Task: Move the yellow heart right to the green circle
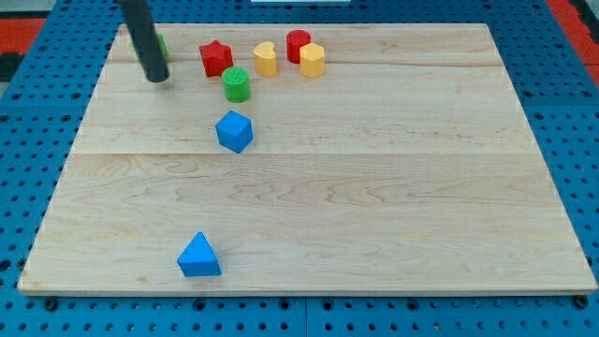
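One rod with no jaws and nothing held, my tip (156,79) sits upper left, well left of the green circle (237,85), the yellow heart (266,59) just up-right of it.

The scene is lit brightly and evenly from overhead. Only short, soft shadows are cast at the bases of the blocks on the wooden board (374,187). No glare is seen on the wood. The rod (145,42) is slightly blurred. Block edges are rendered sharply. No distortion is noted at the edges.
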